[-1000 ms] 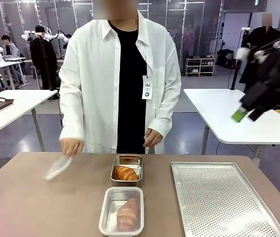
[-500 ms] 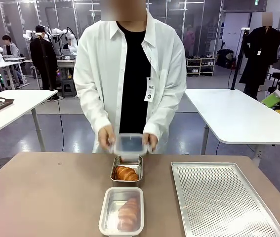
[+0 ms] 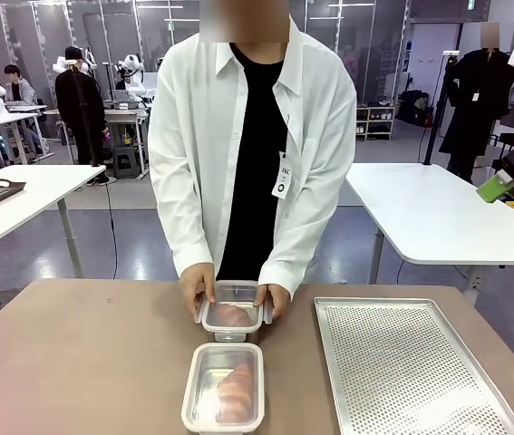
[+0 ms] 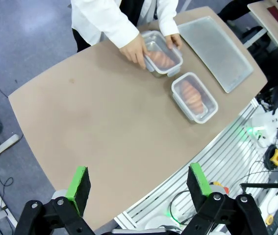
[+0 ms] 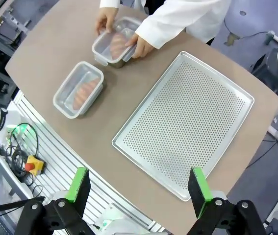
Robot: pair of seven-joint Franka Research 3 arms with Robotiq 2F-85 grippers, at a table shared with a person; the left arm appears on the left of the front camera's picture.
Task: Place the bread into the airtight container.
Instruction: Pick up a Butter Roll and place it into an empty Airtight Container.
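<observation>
A brown counter (image 3: 75, 362) carries, from largest to smallest, a perforated metal tray (image 3: 411, 372) on the right, then two small airtight containers in a line at the centre. The near container (image 3: 224, 388) is lidded with a croissant inside. The far container (image 3: 232, 313) holds the bread (image 3: 230, 315), and a person's two hands (image 3: 196, 288) press a clear lid (image 3: 232, 299) down onto it.

High above the counter, the left gripper (image 4: 139, 185) and the right gripper (image 5: 138, 185) hang with green pads spread wide, each holding nothing.

The likely risk is a poor seal: if the lid sits skewed or the croissant rides up against it, one side may not clip, and pressing harder could squash the pastry. Pushing on one edge could also slide the far container into the near one, since they sit just apart.

The bread lies flat in the far container. Through the lid its direction is hard to judge; from the left wrist view its long axis appears to follow the container's longer side.
</observation>
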